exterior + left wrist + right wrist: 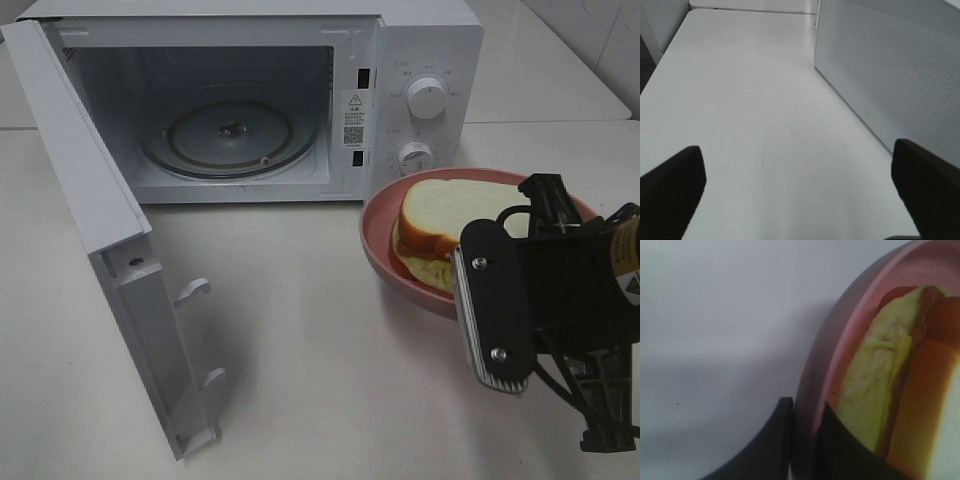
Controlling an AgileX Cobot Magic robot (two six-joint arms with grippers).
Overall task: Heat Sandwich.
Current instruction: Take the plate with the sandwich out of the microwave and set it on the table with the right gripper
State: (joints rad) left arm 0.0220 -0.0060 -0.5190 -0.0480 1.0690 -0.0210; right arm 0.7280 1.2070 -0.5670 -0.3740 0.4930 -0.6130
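Right pincer (802,440) clamping plate (815,390) rim, sandwich (875,390) just inside

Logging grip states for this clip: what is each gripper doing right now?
Left gripper: open, holding nothing.
Right gripper: shut on the rim of the pink plate carrying the sandwich.

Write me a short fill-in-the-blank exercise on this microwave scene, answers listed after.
1. The microwave door stands ____.
2. The sandwich lies on a pink ____.
3. The right end effector is closed on the plate's ____.
4. The left end effector is open and holds ____.

Answers: open; plate; rim; nothing
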